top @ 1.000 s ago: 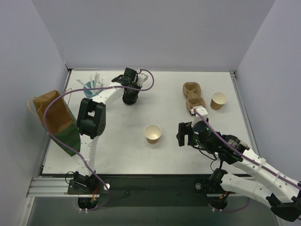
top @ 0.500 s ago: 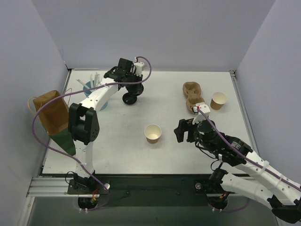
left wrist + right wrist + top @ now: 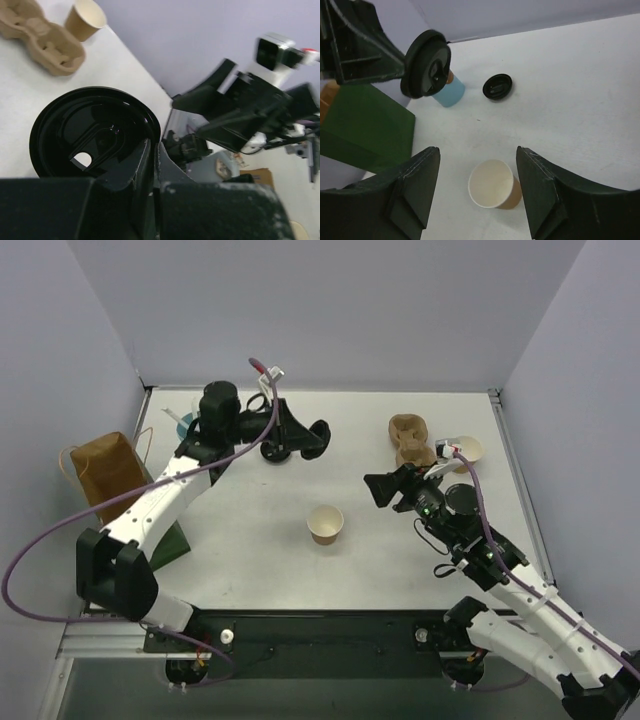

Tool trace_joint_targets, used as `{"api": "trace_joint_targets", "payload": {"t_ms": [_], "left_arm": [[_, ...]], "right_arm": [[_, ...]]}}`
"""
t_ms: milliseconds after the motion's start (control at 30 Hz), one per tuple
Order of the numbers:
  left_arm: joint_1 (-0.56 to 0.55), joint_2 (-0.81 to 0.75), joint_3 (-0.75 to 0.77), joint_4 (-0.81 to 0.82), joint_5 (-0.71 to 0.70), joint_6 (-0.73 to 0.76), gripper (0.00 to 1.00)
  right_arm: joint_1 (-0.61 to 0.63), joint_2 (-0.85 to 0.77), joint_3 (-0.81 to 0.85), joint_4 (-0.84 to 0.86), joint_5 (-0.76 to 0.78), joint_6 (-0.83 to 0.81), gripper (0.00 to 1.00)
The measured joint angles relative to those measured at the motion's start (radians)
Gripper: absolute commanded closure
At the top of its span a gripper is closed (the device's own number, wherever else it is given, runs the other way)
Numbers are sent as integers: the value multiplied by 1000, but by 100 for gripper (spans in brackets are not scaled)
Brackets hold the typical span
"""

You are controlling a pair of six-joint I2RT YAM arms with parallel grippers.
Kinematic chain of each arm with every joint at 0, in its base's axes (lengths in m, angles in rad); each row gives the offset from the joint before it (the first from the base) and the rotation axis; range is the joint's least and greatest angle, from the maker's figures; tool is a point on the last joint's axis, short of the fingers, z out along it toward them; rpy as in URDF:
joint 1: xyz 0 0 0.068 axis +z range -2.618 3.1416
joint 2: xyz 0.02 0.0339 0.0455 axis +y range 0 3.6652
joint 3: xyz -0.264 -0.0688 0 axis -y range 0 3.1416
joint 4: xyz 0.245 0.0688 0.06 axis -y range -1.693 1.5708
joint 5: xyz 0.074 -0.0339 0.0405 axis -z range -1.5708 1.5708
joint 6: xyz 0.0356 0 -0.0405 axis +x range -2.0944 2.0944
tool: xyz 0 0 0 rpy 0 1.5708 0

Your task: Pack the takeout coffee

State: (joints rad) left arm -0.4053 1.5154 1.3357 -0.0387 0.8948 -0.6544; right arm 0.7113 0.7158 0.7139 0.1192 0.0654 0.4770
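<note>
Held lid: a black lid (image 3: 95, 132) is clamped by its rim in the left gripper (image 3: 154, 156), clear of the table and turned on edge. I judge that it is meant for the open cup.
Takeout coffee cup (image 3: 325, 523): upright near the middle of the table, uncovered, pale cream inside, with nothing touching it.
Right gripper (image 3: 477, 154): fingers spread wide and empty, hovering near the cup. Its wrist view frames the cup between them, but it is probably moving to take the lid from the left gripper.
Spare lid: a second black lid (image 3: 497, 86) lies flat on the table, near the blue cup of straws (image 3: 447, 91).
Far right: a second paper cup (image 3: 466, 452) stands upright just beside the moulded-pulp cup carrier (image 3: 408, 438), well apart from the middle cup. The carrier's pockets look empty.
Bag: a brown paper bag (image 3: 102, 465) with a dark green part sits at the left edge. Whether its mouth is open I cannot tell.
Surface: a white table (image 3: 250, 560), flat and matt, so an empty cup may slide or tip under a pressing lid.
Room: plain pale lilac-grey walls close in the left, back and right sides.
</note>
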Motion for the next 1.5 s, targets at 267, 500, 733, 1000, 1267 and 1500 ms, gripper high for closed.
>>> {"api": "trace_joint_targets", "payload": {"t_ms": [267, 500, 733, 1000, 1267, 1500], "left_arm": [[0, -146, -204, 385, 82, -322, 94], [-1, -178, -271, 657, 100, -502, 94], [-18, -178, -319, 856, 99, -628, 94], [-22, -178, -319, 916, 93, -653, 94], [-27, -178, -320, 923, 78, -655, 94], [-34, -178, -343, 924, 72, -649, 94]], "right_arm": [[-116, 82, -100, 293, -236, 357, 43], [-116, 277, -151, 639, -346, 701, 50], [-116, 449, -151, 939, -420, 909, 52], [-116, 497, -146, 1074, -470, 982, 57], [-114, 545, -102, 1093, -513, 1000, 64], [-113, 587, -98, 1106, -528, 1036, 74]]}}
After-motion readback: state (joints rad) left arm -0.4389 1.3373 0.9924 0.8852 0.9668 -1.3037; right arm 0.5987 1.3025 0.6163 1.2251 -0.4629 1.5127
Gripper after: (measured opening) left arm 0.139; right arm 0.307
